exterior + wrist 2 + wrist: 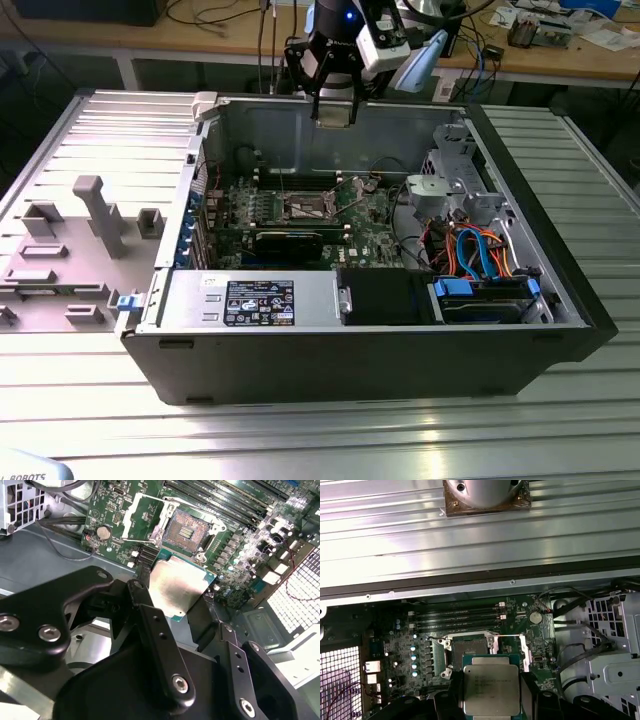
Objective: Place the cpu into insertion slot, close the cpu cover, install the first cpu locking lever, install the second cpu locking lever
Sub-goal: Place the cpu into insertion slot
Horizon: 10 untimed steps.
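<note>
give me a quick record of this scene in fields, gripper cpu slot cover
gripper: shut on the cpu, above the open case
cpu: held by its edges over the motherboard, not yet in the slot
slot: empty, dark centre exposed
cover: open, folded back beside the slot
task state: cpu picked up, not yet placed

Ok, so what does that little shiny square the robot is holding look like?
The cpu is a small flat square chip with a dull silver-grey metal top bearing faint print, on a thin green base that peeks out at its edges. The gripper pinches it by two opposite sides, holding it in the air above the open insertion slot.
</note>
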Available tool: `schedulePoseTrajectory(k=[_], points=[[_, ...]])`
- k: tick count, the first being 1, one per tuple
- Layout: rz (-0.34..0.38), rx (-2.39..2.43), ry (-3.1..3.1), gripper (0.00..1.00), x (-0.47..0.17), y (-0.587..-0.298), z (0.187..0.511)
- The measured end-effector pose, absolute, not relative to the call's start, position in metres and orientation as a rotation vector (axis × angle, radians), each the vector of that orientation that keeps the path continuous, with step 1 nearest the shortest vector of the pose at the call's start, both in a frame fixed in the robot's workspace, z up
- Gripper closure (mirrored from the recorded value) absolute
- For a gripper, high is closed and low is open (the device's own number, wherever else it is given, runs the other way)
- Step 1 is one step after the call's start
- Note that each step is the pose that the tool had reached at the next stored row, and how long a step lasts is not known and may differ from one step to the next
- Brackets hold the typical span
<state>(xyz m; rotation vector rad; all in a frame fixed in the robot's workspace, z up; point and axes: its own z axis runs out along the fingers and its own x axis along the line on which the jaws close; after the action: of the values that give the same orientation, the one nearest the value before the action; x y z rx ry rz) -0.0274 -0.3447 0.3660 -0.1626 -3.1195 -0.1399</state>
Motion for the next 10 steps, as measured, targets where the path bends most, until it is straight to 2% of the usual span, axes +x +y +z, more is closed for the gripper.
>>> schedulePoseTrajectory(k=[10], points=[[-0.141, -0.265, -3.115, 0.46, -0.0274, -0.3447, 0.3654]])
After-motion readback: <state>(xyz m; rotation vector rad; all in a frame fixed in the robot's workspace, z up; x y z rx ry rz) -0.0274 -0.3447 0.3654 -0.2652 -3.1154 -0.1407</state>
